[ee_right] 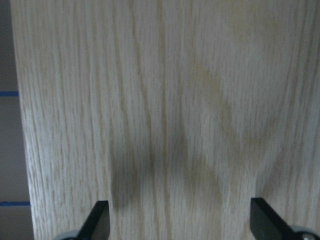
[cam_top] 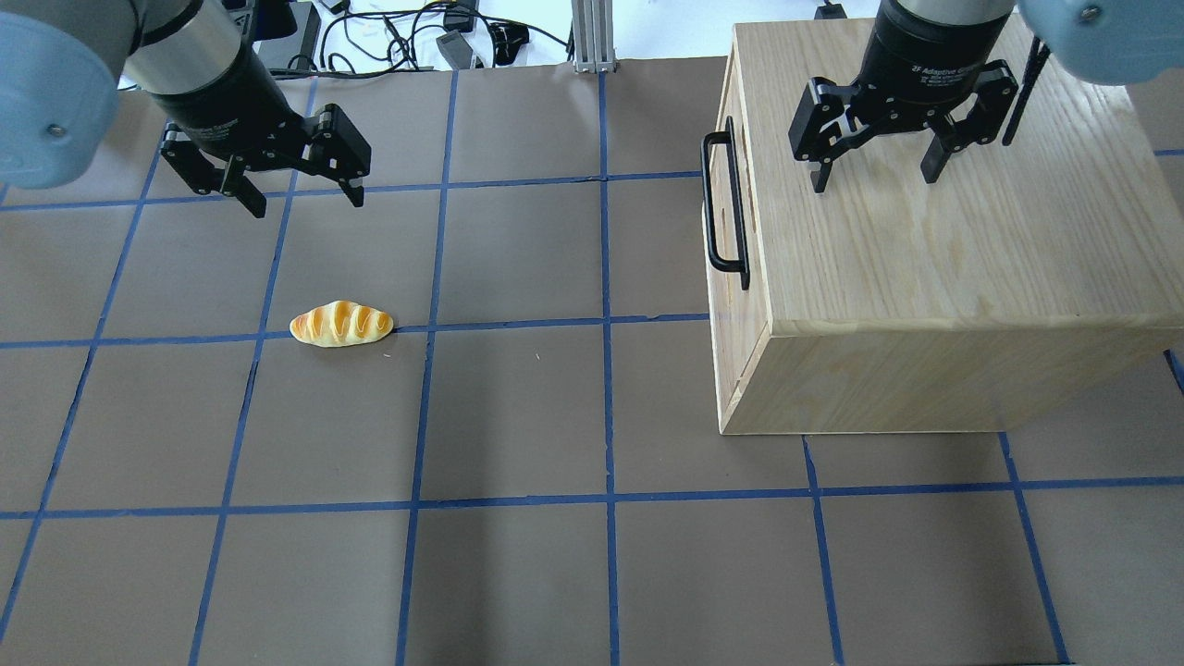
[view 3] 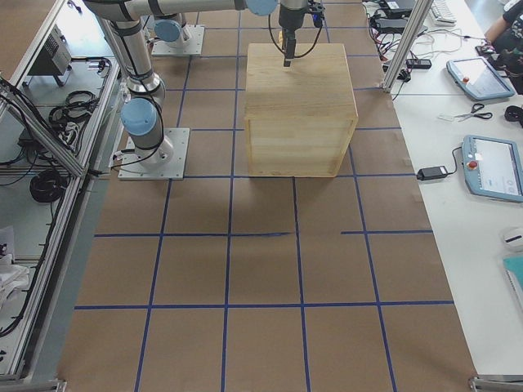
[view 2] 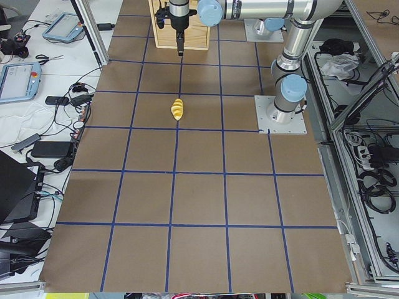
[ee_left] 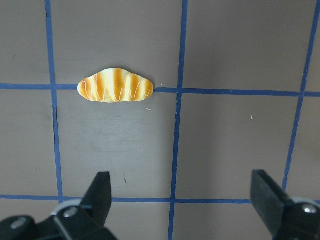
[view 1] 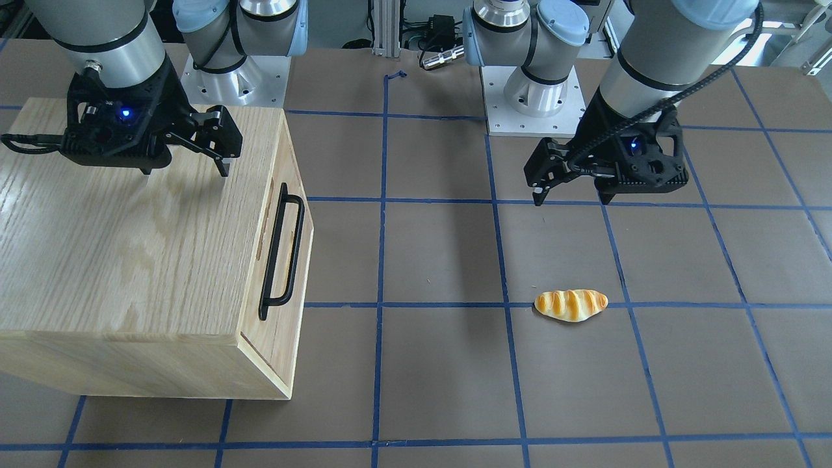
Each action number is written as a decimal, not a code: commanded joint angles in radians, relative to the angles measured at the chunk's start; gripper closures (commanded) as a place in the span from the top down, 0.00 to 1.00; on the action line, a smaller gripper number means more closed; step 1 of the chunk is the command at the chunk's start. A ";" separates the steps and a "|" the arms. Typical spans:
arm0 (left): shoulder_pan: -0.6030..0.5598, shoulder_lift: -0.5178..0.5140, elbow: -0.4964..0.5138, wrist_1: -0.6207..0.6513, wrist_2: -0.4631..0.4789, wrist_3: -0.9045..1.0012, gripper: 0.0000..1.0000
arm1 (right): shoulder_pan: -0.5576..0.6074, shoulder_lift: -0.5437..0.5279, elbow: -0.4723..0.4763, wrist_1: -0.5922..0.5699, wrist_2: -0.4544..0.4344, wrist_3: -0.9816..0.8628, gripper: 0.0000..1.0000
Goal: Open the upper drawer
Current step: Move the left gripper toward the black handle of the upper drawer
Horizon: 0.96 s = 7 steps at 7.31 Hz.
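Observation:
The upper drawer (view 1: 273, 260) is shut, its oak front flush with the cabinet. Its long black bar handle (view 1: 294, 253) runs along the front near the top edge and also shows in the overhead view (cam_top: 709, 203). My right gripper (cam_top: 874, 180) is open and empty, hanging just above the cabinet's grained top (cam_top: 925, 240), behind the front edge; its wrist view shows mostly oak grain (ee_right: 165, 100). My left gripper (cam_top: 305, 203) is open and empty above the bare table, far from the cabinet.
A toy bread roll (cam_top: 340, 324) lies on the brown mat below my left gripper, also seen in the left wrist view (ee_left: 116, 85). Blue tape lines grid the table. The cabinet (view 1: 117, 247) fills the robot's right side of the table.

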State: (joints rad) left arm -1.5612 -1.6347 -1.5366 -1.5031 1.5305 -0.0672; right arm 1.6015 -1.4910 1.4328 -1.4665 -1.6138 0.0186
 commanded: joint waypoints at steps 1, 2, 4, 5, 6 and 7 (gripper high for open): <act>-0.071 -0.017 -0.002 0.035 -0.084 -0.100 1.00 | 0.000 0.000 0.000 0.000 0.000 0.000 1.00; -0.114 -0.036 -0.003 0.067 -0.125 -0.176 1.00 | 0.000 0.000 0.000 0.000 0.000 0.001 1.00; -0.213 -0.095 -0.002 0.191 -0.128 -0.252 1.00 | 0.000 0.000 0.000 0.000 0.000 0.001 1.00; -0.241 -0.121 -0.002 0.248 -0.148 -0.259 1.00 | 0.000 0.000 0.001 0.000 0.000 0.000 1.00; -0.264 -0.152 -0.002 0.303 -0.229 -0.261 1.00 | 0.000 0.000 0.000 0.000 0.000 0.001 1.00; -0.273 -0.177 0.000 0.358 -0.239 -0.257 1.00 | 0.000 0.000 0.001 0.000 0.000 0.000 1.00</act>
State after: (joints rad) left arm -1.8136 -1.7774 -1.5383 -1.2151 1.3285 -0.3237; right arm 1.6015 -1.4910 1.4334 -1.4665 -1.6137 0.0193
